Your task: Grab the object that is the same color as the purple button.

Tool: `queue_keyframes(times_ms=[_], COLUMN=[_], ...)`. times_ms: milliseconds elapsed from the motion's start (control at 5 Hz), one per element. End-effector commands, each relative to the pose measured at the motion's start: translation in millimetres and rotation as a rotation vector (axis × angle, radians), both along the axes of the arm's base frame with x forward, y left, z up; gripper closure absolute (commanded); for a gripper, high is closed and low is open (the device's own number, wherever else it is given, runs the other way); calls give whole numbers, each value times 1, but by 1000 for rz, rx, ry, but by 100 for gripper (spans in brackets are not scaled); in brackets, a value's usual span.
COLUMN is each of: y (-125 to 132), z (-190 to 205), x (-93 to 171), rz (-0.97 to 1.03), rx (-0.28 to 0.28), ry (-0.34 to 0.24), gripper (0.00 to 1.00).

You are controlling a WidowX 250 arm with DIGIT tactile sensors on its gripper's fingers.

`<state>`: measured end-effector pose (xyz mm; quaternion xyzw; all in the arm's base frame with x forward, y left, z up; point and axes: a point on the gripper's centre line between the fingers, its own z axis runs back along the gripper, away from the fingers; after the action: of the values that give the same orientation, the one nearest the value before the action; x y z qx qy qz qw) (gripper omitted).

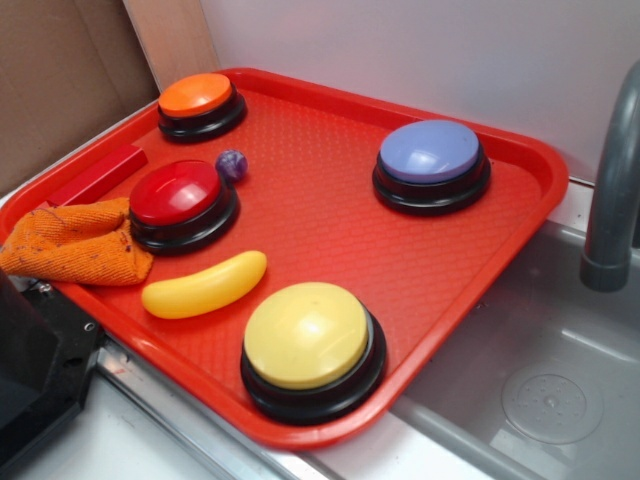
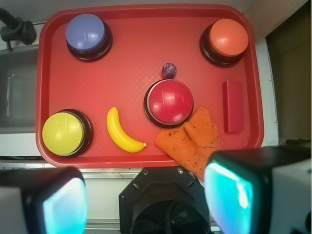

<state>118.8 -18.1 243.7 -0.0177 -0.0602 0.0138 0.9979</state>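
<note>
— Wrist view: where's the ball (image 2: 168,70)?
— Just beside the red button (image 2: 170,102), on the tray (image 2: 136,58).
— Handling?
— Probably light, hard, rolls; pinch its middle. Gripper (image 2: 146,200) spread wide, empty.

A plain white wall (image 1: 400,50) stands behind a grey sink (image 1: 540,370) with a grey faucet (image 1: 610,200)

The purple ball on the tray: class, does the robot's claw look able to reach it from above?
Probably yes. The purple ball lies uncovered on the red tray, and the claw looks open. The red button sits close beside it, leaving little room.
</note>
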Motion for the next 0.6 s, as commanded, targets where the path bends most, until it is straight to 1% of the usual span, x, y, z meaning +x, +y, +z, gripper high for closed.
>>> queue_keyframes(times_ms=[0, 200, 400], y=[0, 1, 7], z=[0, -12, -25], x=[0, 26, 43], rz=[0, 101, 161], rx=[0, -31, -39], ry=[0, -41, -39], gripper=[0, 0, 0])
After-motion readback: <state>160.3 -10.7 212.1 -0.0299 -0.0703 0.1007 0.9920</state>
